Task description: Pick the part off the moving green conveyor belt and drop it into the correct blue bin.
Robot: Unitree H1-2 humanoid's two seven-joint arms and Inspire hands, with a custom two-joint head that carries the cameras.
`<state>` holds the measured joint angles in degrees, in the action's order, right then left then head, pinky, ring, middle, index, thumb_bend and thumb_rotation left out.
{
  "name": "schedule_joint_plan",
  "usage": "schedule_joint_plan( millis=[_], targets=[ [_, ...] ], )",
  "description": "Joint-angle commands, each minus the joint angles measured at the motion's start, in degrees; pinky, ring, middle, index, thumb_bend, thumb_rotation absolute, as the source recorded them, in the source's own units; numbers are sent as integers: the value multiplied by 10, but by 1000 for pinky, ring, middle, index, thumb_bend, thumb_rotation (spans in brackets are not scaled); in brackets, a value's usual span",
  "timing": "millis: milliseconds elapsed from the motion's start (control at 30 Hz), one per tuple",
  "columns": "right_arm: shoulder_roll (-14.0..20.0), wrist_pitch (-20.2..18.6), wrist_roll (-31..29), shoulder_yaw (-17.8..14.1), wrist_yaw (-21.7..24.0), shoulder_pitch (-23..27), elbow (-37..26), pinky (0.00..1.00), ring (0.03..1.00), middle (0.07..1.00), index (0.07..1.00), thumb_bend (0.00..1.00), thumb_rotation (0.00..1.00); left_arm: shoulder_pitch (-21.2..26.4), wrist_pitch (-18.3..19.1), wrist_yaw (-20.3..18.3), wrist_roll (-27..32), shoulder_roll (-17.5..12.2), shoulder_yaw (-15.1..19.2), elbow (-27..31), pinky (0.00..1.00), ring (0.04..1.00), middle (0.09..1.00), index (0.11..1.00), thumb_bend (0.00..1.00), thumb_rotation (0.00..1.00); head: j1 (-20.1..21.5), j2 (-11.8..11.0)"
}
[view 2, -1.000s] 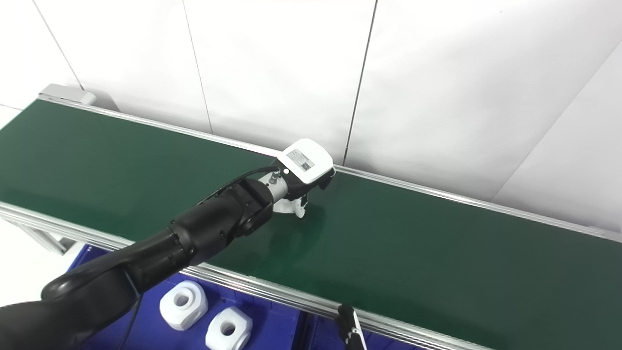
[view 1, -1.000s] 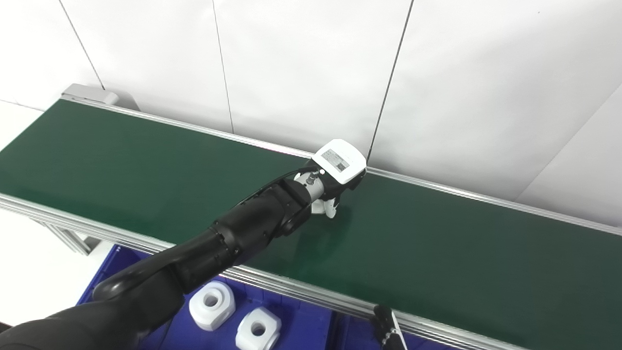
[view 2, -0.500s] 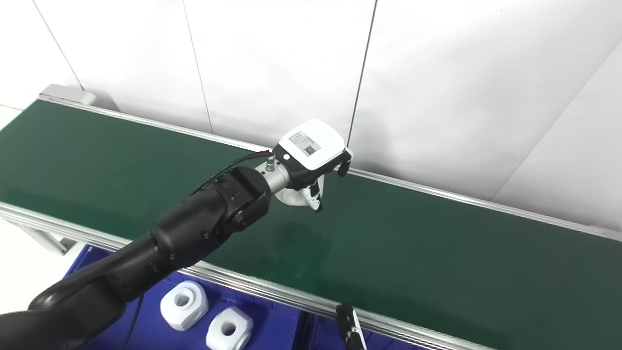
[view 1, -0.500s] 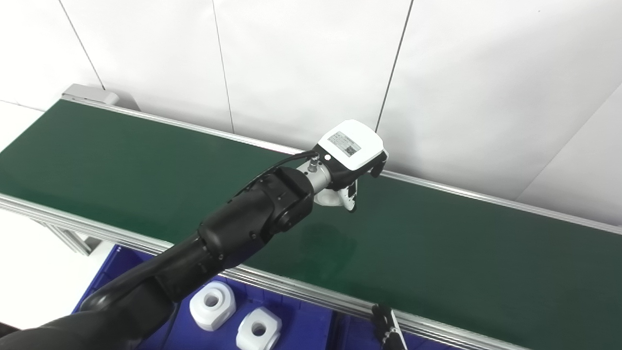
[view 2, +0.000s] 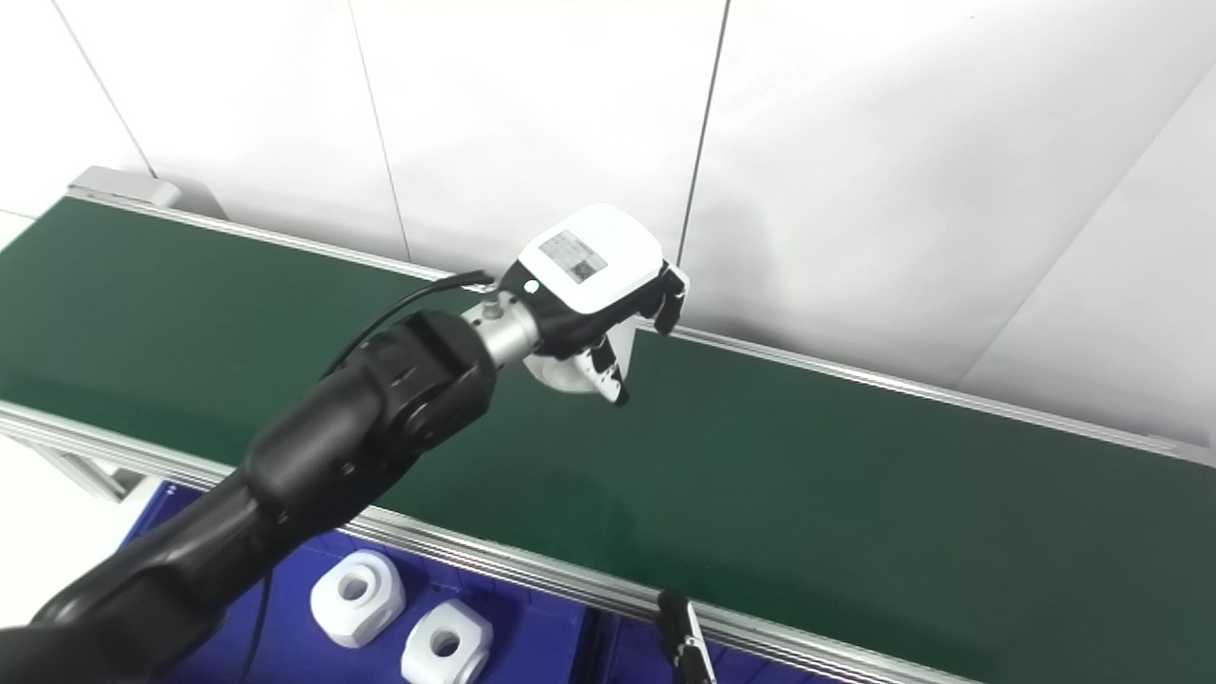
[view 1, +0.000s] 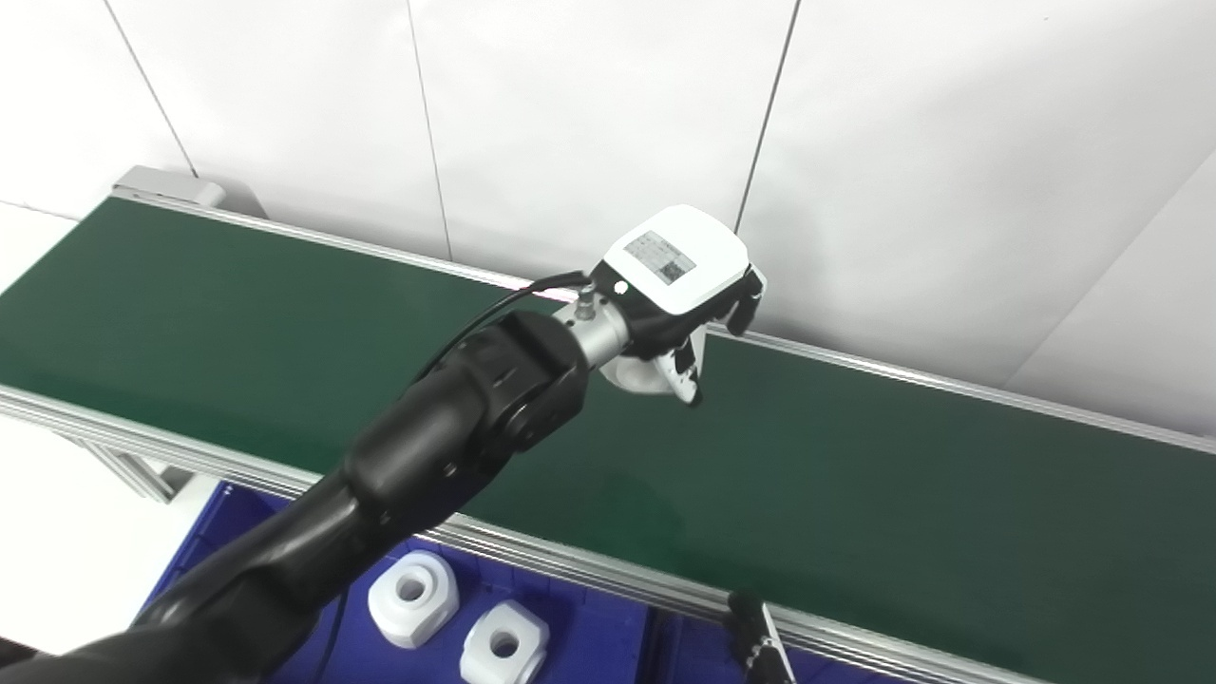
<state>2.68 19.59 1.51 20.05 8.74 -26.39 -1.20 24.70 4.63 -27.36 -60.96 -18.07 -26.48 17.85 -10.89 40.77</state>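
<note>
My left hand (view 1: 679, 285) is raised above the green conveyor belt (view 1: 855, 475), near its far rail. It is shut on a white part (view 1: 638, 372), which shows under the palm; the hand hides most of it. The same hand (view 2: 597, 277) and part (view 2: 562, 372) show in the right eye view. A blue bin (view 1: 589, 646) lies below the belt's near rail, holding two white nut-shaped parts (view 1: 411, 598) (view 1: 503, 644). Only the dark tip of my right hand (view 1: 760, 638) shows at the bottom edge; I cannot tell its state.
The belt runs from far left to right between aluminium rails (view 1: 570, 560). A white panelled wall (view 1: 570, 114) stands right behind the far rail. A grey end housing (view 1: 161, 182) sits at the belt's far left. A bin divider (view 1: 660, 646) separates blue compartments.
My left hand has lifted off the belt with the white part in it and moved up and slightly right. The right hand has not moved.
</note>
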Motion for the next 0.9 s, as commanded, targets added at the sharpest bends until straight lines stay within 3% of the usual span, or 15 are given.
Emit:
schedule_joint_plan(
  millis=[0, 33, 200, 333, 400, 700, 767, 867],
  targets=[
    [5, -18, -8, 3, 13, -8, -36, 1000, 1000, 999, 1000, 834, 966, -9, 7, -20, 6, -5, 13, 36, 351, 400, 492, 526, 498, 0, -1, 0],
    [8, -28, -11, 3, 14, -10, -48, 1000, 1000, 1000, 1000, 833, 966, -33, 8, -29, 7, -5, 17, 61, 356, 401, 493, 526, 498, 0, -14, 15],
    [24, -65, -16, -4, 18, -18, -91, 1000, 1000, 1000, 1000, 857, 996, -157, 2, -46, 11, -7, 38, 153, 365, 403, 499, 516, 500, 0, -42, 43],
    [37, -80, -26, -10, 22, -20, -110, 1000, 986, 989, 1000, 868, 995, -243, 12, -80, 2, -7, 56, 199, 365, 408, 511, 508, 499, 0, -54, 54],
    [43, -87, -33, -15, 26, -20, -116, 1000, 978, 982, 1000, 871, 983, -287, 4, -77, 3, -10, 68, 212, 360, 399, 502, 518, 498, 0, -60, 61],
    [65, -111, -51, -27, 35, -19, -144, 1000, 960, 959, 1000, 871, 952, -386, -37, -42, -7, -20, 94, 193, 274, 347, 462, 540, 492, 0, -99, 87],
    [68, -114, -58, -28, 37, -20, -150, 1000, 959, 958, 1000, 866, 946, -403, -46, -19, -1, -20, 99, 173, 268, 346, 456, 541, 493, 0, -104, 93],
    [71, -115, -63, -29, 39, -22, -157, 997, 946, 950, 996, 865, 938, -419, -62, 18, 0, -22, 102, 132, 359, 402, 500, 514, 500, 0, -104, 100]
  ],
)
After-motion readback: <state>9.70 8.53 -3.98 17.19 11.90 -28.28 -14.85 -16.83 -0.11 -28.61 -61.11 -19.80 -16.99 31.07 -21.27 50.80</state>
